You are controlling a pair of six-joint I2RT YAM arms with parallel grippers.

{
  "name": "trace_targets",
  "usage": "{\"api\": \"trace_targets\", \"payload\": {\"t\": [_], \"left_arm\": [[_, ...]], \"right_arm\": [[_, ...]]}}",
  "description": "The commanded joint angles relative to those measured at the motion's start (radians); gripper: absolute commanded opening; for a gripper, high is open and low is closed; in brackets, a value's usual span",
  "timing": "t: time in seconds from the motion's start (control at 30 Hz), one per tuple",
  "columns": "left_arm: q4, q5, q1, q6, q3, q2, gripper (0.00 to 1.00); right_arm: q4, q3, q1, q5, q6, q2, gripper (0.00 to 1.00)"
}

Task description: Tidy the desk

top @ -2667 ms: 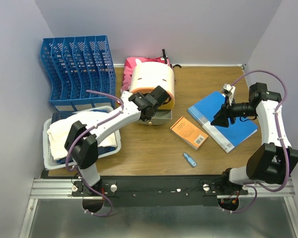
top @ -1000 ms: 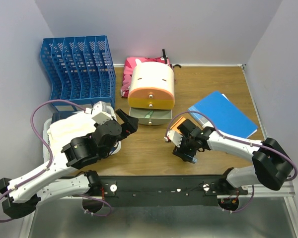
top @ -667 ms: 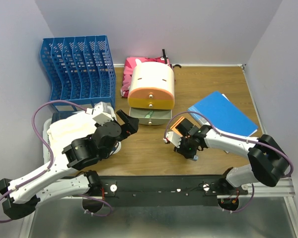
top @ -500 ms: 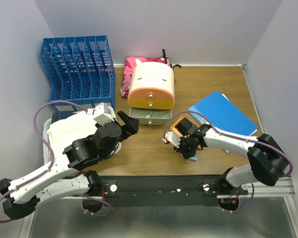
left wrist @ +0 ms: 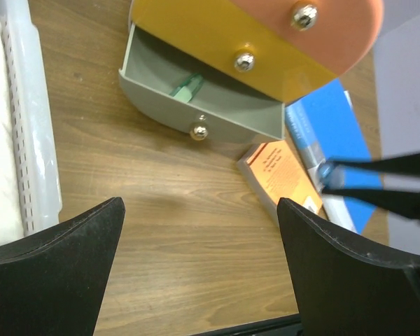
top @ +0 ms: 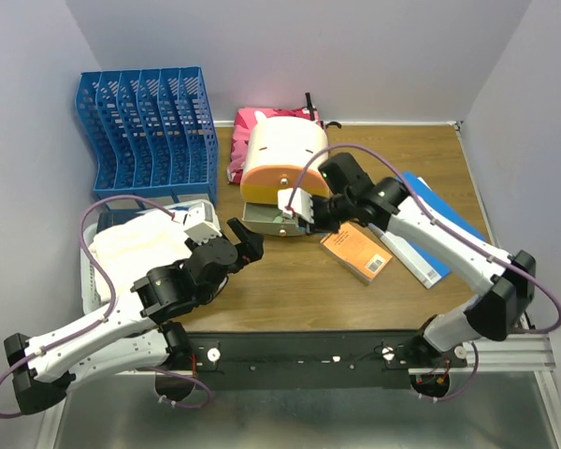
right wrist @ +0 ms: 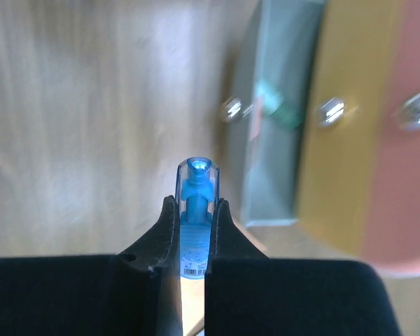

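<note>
The desk (top: 290, 290) filled the floor of the lavender-walled bay, with its black rail along the 6 o'clock edge, where both arms were bolted.

The right arm rose from its base at 5 o'clock. It bent at the elbow and reached across toward 10 o'clock, so that its wrist hung over the middle of the desk. The right gripper (right wrist: 194, 210) was pinched on a blue capped tube (right wrist: 195, 178). The cap stuck out past the fingertips and a barcoded label showed between them. The tube was held off the wood and pointed at the grey-green open drawer (left wrist: 196, 105). That drawer was the bottom one of an orange and yellow drawer chest (top: 285, 164).

The left arm lay folded low from its base at 7 o'clock, with its cable looping above the forearm. The left gripper (left wrist: 199, 206) aimed toward 1 o'clock, at the drawer front. Its jaws stood wide apart with nothing between them.

A small green item (left wrist: 187, 87) lay inside the drawer. An orange book (top: 355, 251) lay flat at 4 o'clock of the chest. A blue book (top: 430, 243) lay just beyond it at 3 o'clock, partly under the right forearm. A blue file rack (top: 142, 131) stood at 10 o'clock. A white tray (top: 92, 290) of cloth sat at 8 o'clock, and a pink pouch (top: 252, 126) lay behind the chest.
</note>
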Motion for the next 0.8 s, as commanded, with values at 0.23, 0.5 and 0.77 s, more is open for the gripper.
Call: {"api": "trace_targets", "payload": {"t": [0.23,0.5,0.77], "left_arm": [[0.050,0.018,0.015,-0.017,-0.067,0.031,0.99],[0.121,0.083,0.065,0.003,-0.110,0.045,0.99],[0.233,0.208,0.137,0.040,-0.136,0.109,0.99]], "right_arm": [[0.146,0.268,0.005,0.073,-0.049,0.289,0.04],[0.222,0.199,0.005,0.175,-0.057,0.319,0.11],[0.237,0.153,0.005,0.229,-0.022,0.328,0.27]]}}
